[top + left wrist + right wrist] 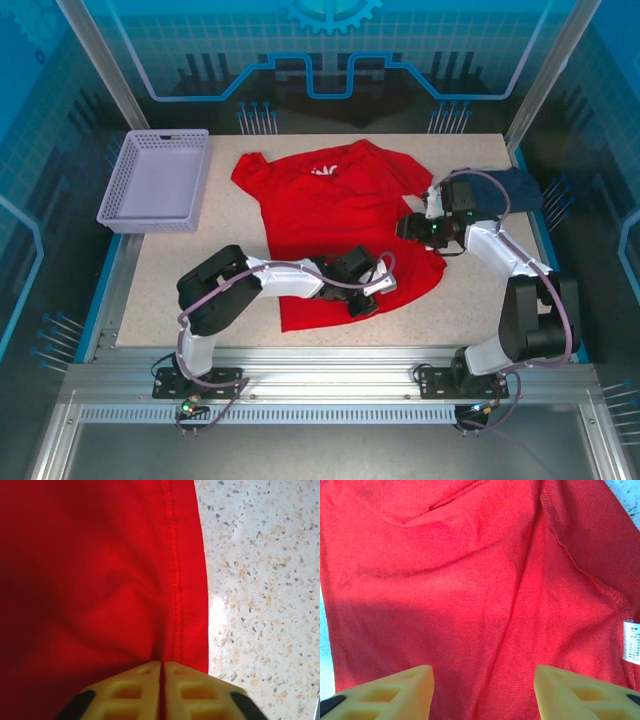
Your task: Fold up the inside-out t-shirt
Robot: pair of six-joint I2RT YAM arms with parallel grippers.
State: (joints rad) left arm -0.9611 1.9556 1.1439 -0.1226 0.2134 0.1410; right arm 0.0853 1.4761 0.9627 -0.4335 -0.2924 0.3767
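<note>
The bright red inside-out t-shirt point(330, 215) lies spread on the speckled table point(230, 270), with a bit of white print showing near its far edge. My left gripper point(368, 300) is low at the shirt's near hem. In the left wrist view its yellow fingers point(135, 690) are shut, and a fold of the red t-shirt point(100, 580) beside the stitched hem is pinched between them. My right gripper point(410, 228) hovers over the shirt's right side. Its fingers point(395, 692) stand wide apart above flat red t-shirt cloth point(470, 580), holding nothing. A white care label point(631, 640) shows at the right.
A lilac plastic basket point(155, 180) stands at the back left. A dark navy folded garment point(510, 185) lies at the back right, just behind the right arm. Bare table point(260, 580) runs along the shirt's hem.
</note>
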